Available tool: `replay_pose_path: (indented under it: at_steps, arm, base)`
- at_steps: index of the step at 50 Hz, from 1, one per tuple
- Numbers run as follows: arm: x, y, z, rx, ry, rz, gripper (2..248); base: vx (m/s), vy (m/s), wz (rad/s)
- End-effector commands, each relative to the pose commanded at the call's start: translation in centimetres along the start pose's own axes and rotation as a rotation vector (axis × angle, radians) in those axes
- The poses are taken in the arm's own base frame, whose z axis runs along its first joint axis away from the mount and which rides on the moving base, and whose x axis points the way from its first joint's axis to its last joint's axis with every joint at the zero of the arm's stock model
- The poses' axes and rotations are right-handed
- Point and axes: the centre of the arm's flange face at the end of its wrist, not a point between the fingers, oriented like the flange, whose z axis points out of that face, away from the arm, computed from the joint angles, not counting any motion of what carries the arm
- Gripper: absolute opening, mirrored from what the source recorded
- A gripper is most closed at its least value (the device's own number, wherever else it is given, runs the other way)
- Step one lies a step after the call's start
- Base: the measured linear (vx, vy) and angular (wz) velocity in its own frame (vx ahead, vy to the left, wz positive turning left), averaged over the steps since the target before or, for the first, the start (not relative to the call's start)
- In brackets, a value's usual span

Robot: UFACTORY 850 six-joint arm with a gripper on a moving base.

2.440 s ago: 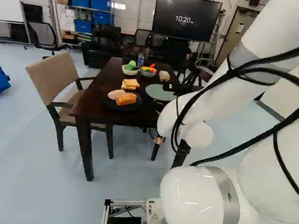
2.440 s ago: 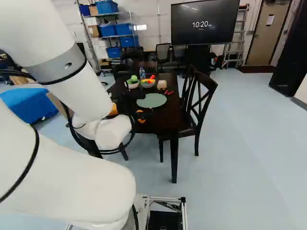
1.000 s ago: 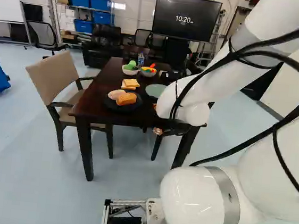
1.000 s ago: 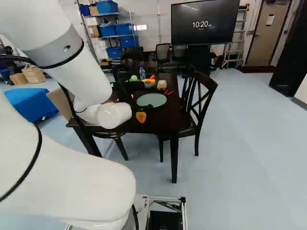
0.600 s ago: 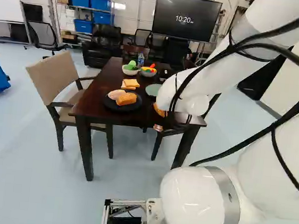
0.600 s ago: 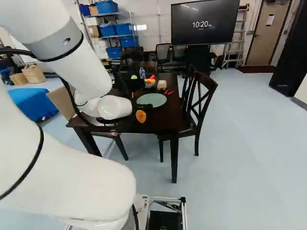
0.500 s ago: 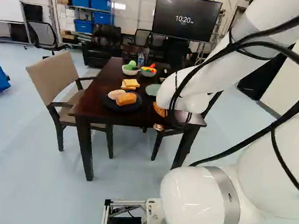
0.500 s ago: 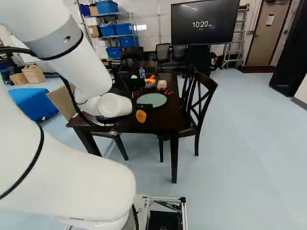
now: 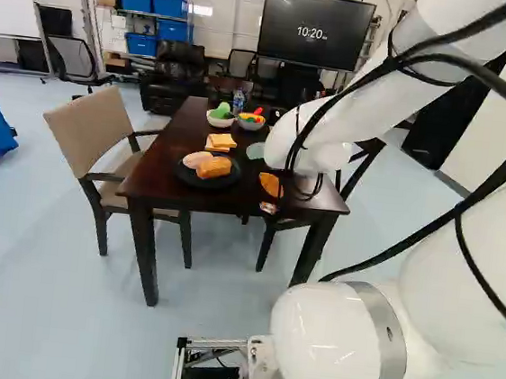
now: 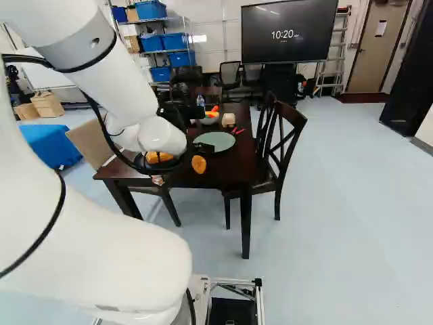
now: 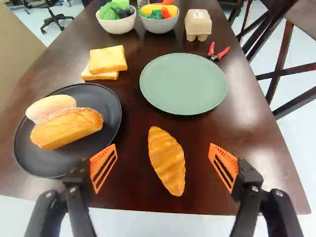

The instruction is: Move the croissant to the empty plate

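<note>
Two fingers (image 11: 104, 157) spread wide on my gripper (image 11: 163, 146), croissant (image 11: 167, 160) on the table (image 11: 131, 190) at twelve o'clock, green plate (image 11: 182, 84) beyond it toward one. Probably light, firmish toy food, hard to tell from here; I'd pinch its fat middle gently.

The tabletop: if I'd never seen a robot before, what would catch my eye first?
Probably the big white arm, sweeping over the dark table at the right of the left base view. Next, the gripper with its bright orange pads, wide open in the wrist view, and the golden croissant lying on the table between them, beside the bare green plate.
</note>
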Motion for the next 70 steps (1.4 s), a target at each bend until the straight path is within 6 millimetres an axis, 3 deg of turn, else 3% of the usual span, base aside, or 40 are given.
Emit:
replay_pose_path:
  at_steps: [54, 70]
  arm:
    - [3.9, -0.7, -1.7, 0.013, -0.223, -0.013, 247]
    - [4.9, -0.7, -0.3, 0.012, -0.292, -0.013, 247]
  base:
    - [0.0, 0.0, 0.0]
    - [0.0, 0.0, 0.0]
